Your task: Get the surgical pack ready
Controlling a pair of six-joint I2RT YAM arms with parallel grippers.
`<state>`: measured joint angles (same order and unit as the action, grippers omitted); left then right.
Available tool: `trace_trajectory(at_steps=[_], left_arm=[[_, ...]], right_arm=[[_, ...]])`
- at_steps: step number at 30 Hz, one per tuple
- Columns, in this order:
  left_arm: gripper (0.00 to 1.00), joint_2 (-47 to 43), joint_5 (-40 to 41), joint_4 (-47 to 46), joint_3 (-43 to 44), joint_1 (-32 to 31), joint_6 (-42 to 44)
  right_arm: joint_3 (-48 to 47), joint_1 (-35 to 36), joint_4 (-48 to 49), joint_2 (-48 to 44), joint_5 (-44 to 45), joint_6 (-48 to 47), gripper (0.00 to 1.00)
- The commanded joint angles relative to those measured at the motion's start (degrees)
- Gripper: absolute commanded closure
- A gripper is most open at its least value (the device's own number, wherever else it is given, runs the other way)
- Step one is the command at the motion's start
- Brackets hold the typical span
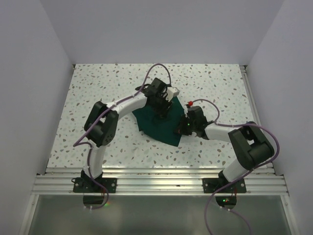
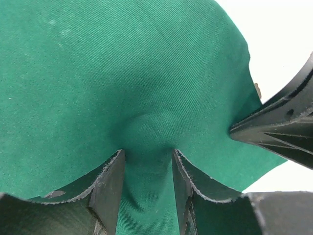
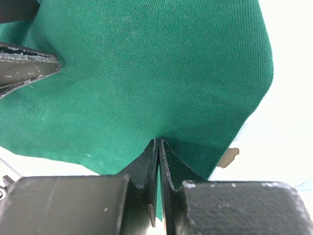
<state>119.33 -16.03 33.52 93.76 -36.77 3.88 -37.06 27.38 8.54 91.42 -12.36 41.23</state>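
Speckled table [image 1: 98, 88], white walls, green drape [image 1: 154, 126] lying mid-table. Our left gripper [image 2: 147, 164] is closing over a bunched fold and the right gripper [image 3: 159, 149] is clamped flat on an edge. We reckon pull both evenly, slowly, or it slips.

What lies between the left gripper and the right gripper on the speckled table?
A dark green cloth drape fills the stretch from the left gripper to the right gripper. Nothing else shows there. The top external view shows this.
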Motion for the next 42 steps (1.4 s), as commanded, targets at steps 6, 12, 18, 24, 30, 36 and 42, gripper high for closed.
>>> trace_trajectory(at_steps=[6,12,18,24,30,36,42], left_arm=[[0.59,4.59,-4.88,6.38,2.22,-0.14,0.95],[0.61,6.97,-7.52,7.17,2.4,0.38,0.16],[0.69,8.2,-12.44,8.14,2.13,1.0,-0.54],[0.99,10.92,-16.39,9.11,3.01,1.09,-0.36],[1.0,10.66,-18.24,9.02,4.32,1.18,-0.71],[1.0,8.91,-19.39,11.12,9.24,1.09,-2.47],[1.0,7.24,-18.07,13.41,12.41,0.83,-3.0]], right_arm=[[1.2,0.22,-5.55,-1.24,3.92,-1.15,0.94],[1.2,0.22,-6.86,-3.26,4.8,-1.77,0.93],[0.5,0.13,-8.36,-4.4,5.5,-2.39,0.92],[0.58,0.13,-8.01,-4.4,5.68,-2.38,0.91],[1.37,0.13,-5.64,-6.07,4.89,-2.65,0.9],[2.61,0.13,-0.8,-6.51,2.43,-2.83,0.87],[1.64,0.13,0.16,-5.46,1.55,-3.35,0.87]])
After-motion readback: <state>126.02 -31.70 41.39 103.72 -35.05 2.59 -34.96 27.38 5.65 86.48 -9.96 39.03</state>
